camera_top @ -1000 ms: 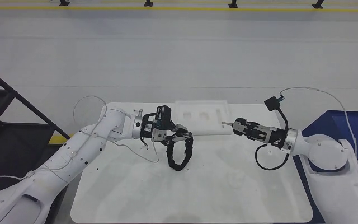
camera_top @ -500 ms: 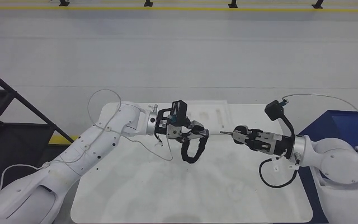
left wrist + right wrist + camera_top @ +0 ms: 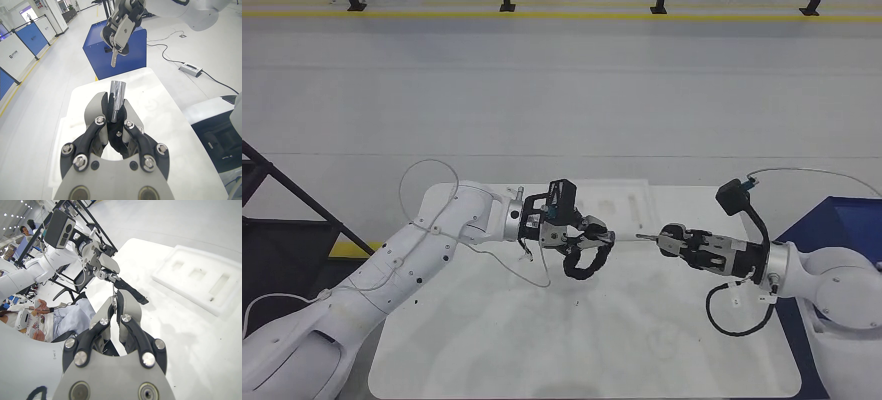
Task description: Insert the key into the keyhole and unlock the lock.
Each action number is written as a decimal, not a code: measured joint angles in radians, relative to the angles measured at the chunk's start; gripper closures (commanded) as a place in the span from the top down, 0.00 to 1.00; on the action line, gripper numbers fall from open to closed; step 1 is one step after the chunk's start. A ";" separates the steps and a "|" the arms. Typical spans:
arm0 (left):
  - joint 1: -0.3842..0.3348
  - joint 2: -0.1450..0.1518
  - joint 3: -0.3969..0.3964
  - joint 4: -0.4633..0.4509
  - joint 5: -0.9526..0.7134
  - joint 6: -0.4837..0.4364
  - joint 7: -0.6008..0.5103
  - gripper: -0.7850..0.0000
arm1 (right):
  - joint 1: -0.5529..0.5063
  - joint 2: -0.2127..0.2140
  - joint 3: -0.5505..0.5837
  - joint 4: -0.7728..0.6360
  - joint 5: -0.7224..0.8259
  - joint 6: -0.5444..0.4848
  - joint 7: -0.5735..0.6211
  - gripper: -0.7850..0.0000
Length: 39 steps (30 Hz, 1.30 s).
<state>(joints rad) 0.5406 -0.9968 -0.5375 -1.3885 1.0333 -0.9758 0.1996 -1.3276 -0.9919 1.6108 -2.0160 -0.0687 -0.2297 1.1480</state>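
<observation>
My left gripper (image 3: 594, 240) is shut on the lock's chrome cylinder (image 3: 117, 89), held above the white table (image 3: 642, 340). The lock's black cable loop (image 3: 582, 263) hangs below it. The cylinder's keyhole end (image 3: 100, 274) faces my right gripper (image 3: 665, 240), which is shut on the silver key (image 3: 113, 58). The key's tip (image 3: 645, 238) points at the cylinder with a short gap between them, roughly in line. In the right wrist view the key (image 3: 113, 294) sits edge-on between the fingers, below the lock.
A white foam tray (image 3: 627, 203) with several recesses lies at the table's back edge, just behind both grippers. A blue box (image 3: 842, 215) stands off the table's right side. A black rack (image 3: 272, 230) stands to the left.
The left arm has carried the lock to the right, toward the key. The right arm has shifted slightly toward the table's front. The cable loop has since swung up closer under the left gripper.
</observation>
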 measured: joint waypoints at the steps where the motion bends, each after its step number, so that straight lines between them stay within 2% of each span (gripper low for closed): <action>1: 0.008 -0.001 0.001 -0.003 -0.005 0.005 0.000 0.00 | -0.007 0.001 0.000 -0.012 -0.017 0.015 -0.007 0.00; 3: 0.021 -0.005 0.005 -0.003 -0.008 0.009 -0.006 0.00 | -0.010 0.006 0.003 -0.042 -0.055 0.038 0.008 0.00; 6: 0.014 -0.024 0.019 0.016 0.079 0.015 0.019 0.00 | -0.010 0.013 0.010 -0.118 -0.136 0.096 0.047 0.00; 9: -0.001 -0.052 0.038 0.080 0.172 0.038 0.127 0.00 | -0.013 0.018 0.011 -0.191 -0.206 0.160 0.061 0.00; 13: -0.023 -0.091 0.063 0.169 0.285 0.072 0.326 0.00 | -0.007 0.024 -0.016 -0.285 -0.276 0.232 0.092 0.00; 18: -0.055 -0.131 0.099 0.258 0.397 0.078 0.485 0.00 | 0.024 0.029 -0.058 -0.335 -0.316 0.264 0.125 0.00; 28: -0.090 -0.195 0.144 0.363 0.494 0.089 0.619 0.00 | 0.090 0.035 -0.153 -0.334 -0.402 0.307 0.152 0.00; 39: -0.093 -0.234 0.156 0.429 0.550 0.114 0.711 0.00 | 0.120 0.035 -0.194 -0.286 -0.367 0.404 0.130 0.00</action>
<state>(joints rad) 0.4472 -1.2313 -0.3816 -0.9596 1.5829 -0.8614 0.9102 -1.2080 -0.9574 1.4168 -2.3024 -0.4354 0.1745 1.2777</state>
